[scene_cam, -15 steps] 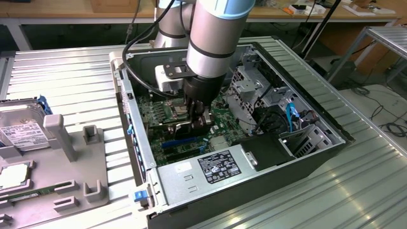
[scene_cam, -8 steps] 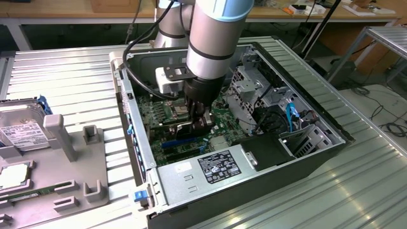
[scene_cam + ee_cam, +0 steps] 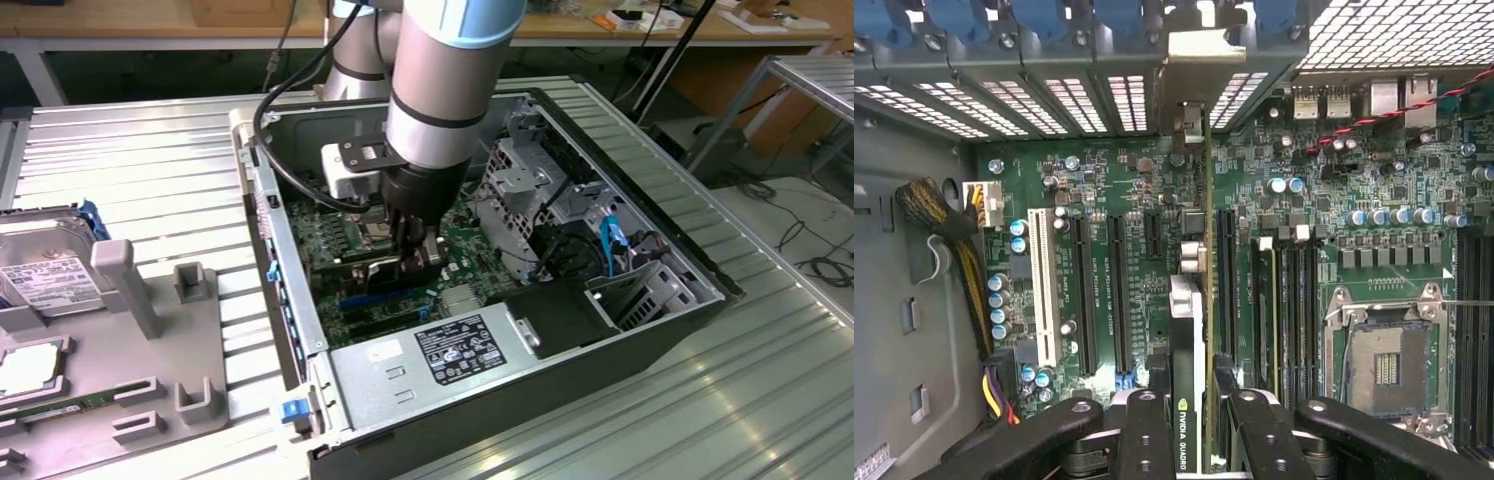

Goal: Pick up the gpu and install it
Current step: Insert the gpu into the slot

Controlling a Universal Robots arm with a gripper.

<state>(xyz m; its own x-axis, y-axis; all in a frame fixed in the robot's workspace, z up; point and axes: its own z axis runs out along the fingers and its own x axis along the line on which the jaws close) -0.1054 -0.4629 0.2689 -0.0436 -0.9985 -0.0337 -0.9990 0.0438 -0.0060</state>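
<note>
Inside the open computer case (image 3: 667, 330), above the motherboard (image 3: 1104, 180), find the gpu (image 3: 1187, 320) standing on edge, parallel to the long expansion slots (image 3: 1117, 290). Note the hand (image 3: 1189, 390) clamped on the gpu, one finger against each flat face. Cannot tell whether seated in a slot. Treat as light, thin and stiff, yet probably fragile. Take hold across the flat faces near the upper edge; keep clear of contacts and small components.
</note>
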